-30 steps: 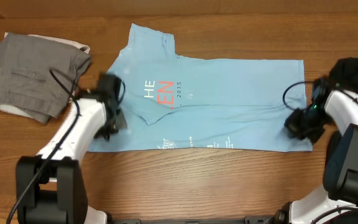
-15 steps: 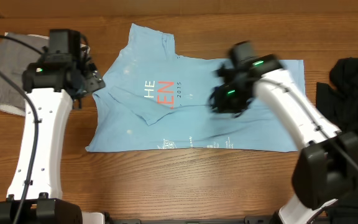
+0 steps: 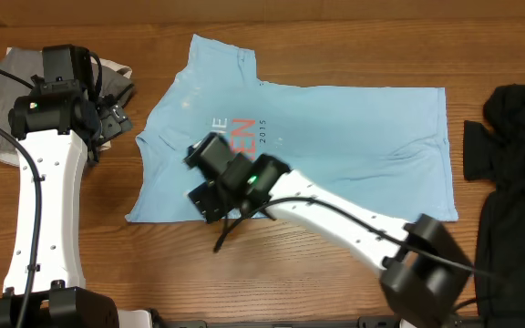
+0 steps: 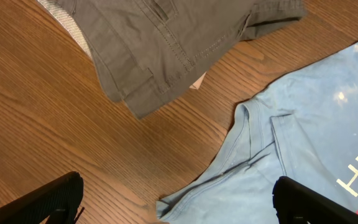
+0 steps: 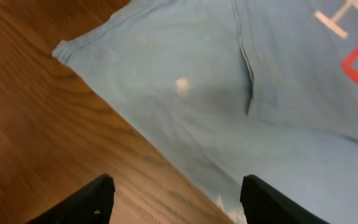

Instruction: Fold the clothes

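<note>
The clothes, a light blue T-shirt, lie spread sideways on the wooden table, with white and orange letters showing near the middle left. My left gripper hangs by the shirt's left edge. In the left wrist view it is wide open over a seamed edge of the shirt, with nothing held. My right arm reaches across to the shirt's lower left part. Its gripper is open above the near hem, and the right wrist view shows its fingertips apart over wood and blue shirt cloth.
Folded grey trousers lie at the far left, just beyond the left gripper, and fill the top of the left wrist view as grey trousers. A heap of black clothing lies along the right edge. A black cable dangles under the right arm.
The left arm swung from the shirt's lower left up to the left edge and opened. The right arm crossed from the far right to the lower left hem and opened.
</note>
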You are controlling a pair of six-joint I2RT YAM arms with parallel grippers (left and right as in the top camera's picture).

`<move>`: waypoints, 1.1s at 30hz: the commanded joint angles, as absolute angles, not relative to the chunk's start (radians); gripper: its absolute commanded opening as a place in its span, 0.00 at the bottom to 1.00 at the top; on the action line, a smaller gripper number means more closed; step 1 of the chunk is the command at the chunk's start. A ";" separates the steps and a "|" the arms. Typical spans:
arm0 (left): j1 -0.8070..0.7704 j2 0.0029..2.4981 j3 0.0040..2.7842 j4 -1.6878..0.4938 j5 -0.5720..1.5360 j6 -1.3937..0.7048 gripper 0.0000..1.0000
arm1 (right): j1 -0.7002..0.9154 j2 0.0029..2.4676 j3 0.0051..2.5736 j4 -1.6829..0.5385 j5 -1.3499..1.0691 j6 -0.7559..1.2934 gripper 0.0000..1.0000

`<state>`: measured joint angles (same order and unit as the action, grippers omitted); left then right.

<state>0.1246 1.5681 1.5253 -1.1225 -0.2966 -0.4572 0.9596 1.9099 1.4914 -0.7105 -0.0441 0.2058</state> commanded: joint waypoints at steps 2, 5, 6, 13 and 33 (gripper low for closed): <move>0.124 1.569 1.540 -1.122 -0.317 -0.449 1.00 | 0.975 2.022 1.492 -0.634 0.110 0.221 0.68; 0.124 1.569 1.540 -1.122 -0.317 -0.449 1.00 | 0.969 2.096 1.492 -0.559 0.121 0.209 0.68; 0.124 1.569 1.540 -1.122 -0.317 -0.449 1.00 | 0.966 2.113 1.492 -0.532 0.138 0.209 0.68; 0.124 1.569 1.540 -1.122 -0.317 -0.449 1.00 | 0.965 2.138 1.492 -0.414 0.261 0.201 0.66; 0.124 1.569 1.540 -1.122 -0.317 -0.449 1.00 | 0.902 2.170 1.492 -0.402 0.272 0.164 0.53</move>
